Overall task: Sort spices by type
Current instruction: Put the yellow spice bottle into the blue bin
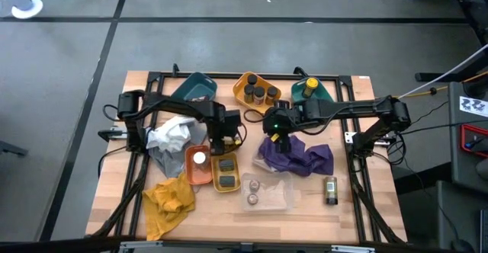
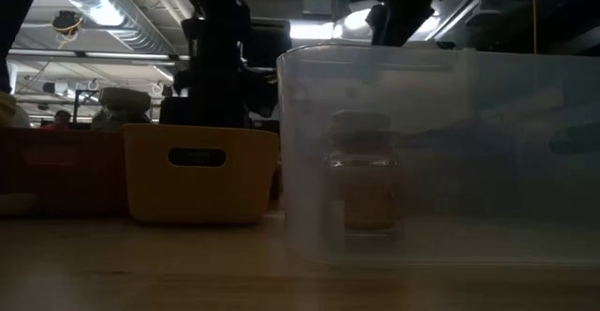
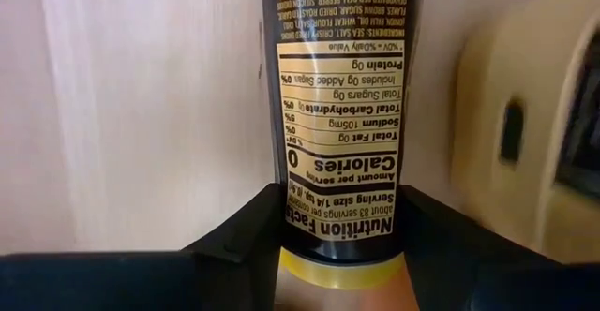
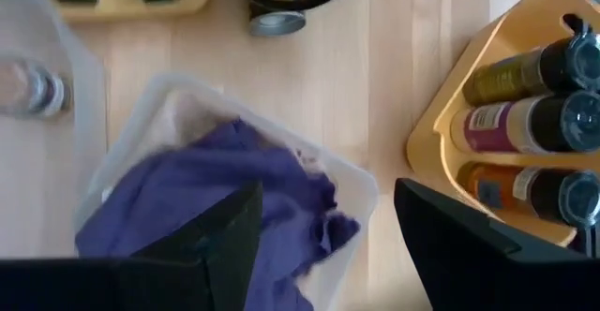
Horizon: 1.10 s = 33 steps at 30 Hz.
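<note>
Four black-lidded spice jars sit in the yellow tray at the table's 12 o'clock, one yellow-lidded jar is in the teal tray toward 1 o'clock, and two flat tins lie in another yellow tray near center. Left gripper is mid-table, clenched on a dark spice jar with a nutrition label. Right gripper hangs released over the purple cloth, with a lone jar lying at 4 o'clock.
</note>
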Motion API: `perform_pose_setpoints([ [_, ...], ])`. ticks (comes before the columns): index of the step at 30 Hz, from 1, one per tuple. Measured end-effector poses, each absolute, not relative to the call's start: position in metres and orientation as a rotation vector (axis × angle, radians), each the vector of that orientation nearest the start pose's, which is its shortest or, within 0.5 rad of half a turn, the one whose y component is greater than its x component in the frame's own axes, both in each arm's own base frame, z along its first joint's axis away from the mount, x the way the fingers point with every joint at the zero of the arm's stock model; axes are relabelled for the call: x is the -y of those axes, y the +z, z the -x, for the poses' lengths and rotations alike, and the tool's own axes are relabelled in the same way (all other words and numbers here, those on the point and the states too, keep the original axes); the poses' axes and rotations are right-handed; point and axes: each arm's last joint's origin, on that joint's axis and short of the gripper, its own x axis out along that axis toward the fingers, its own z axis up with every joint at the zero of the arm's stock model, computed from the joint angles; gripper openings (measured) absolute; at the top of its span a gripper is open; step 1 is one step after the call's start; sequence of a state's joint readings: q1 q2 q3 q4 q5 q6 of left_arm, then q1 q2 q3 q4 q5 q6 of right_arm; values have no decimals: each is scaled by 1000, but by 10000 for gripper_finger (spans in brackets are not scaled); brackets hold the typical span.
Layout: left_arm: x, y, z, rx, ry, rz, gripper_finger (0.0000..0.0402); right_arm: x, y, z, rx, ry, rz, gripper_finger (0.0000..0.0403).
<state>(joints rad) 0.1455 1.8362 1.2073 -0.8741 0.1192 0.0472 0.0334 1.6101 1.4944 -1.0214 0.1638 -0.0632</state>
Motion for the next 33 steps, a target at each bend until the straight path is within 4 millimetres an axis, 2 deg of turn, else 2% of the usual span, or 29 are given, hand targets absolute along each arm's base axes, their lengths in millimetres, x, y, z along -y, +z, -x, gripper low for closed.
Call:
perform_pose_setpoints([
  [7,-70,193,-339,-1361,-12,352,160,-5,322,-306,-1159,-67,191,243],
  [13,-99,214,-343,-1238,-33,637,162,-5,334,-288,-1177,-61,216,243],
  [19,-122,224,-347,-1083,-96,898,160,-4,338,-291,-1118,-42,264,243],
  [23,-127,228,-350,-1017,-144,934,162,-4,340,-298,-1054,-48,260,243],
  [33,-124,232,-352,-980,-282,1010,163,-5,346,-308,-933,-48,281,243],
])
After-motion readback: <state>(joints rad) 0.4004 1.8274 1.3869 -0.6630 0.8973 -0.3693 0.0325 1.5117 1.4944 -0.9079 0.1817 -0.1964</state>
